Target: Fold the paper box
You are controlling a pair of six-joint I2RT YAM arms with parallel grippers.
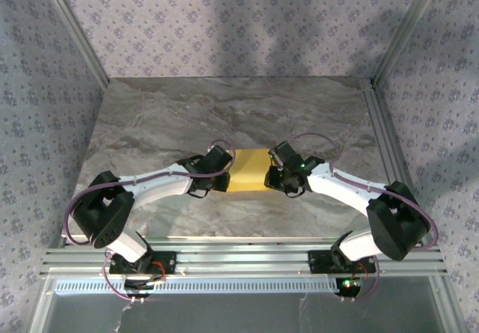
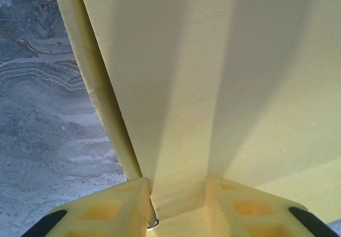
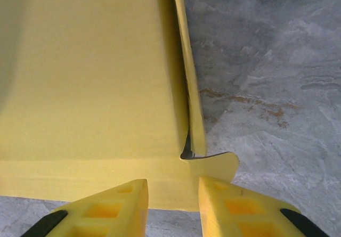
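The paper box (image 1: 251,170) lies flat and yellow in the middle of the marble table, between the two grippers. My left gripper (image 1: 224,173) meets its left end and my right gripper (image 1: 275,171) its right end. In the left wrist view the box (image 2: 213,77) spreads under my left gripper (image 2: 177,181); its jaws stand apart, the card face runs beneath the gap and a side wall (image 2: 101,88) shows at left. In the right wrist view my right gripper (image 3: 173,182) hangs with jaws apart over the box's (image 3: 90,72) near flap. A rounded tab (image 3: 219,166) sticks out to the right.
The grey marble tabletop (image 1: 224,108) stretches behind and beside the box. Patterned walls and aluminium frame posts (image 1: 385,123) close in the back and sides. An aluminium rail (image 1: 247,258) carries both arm bases at the near edge.
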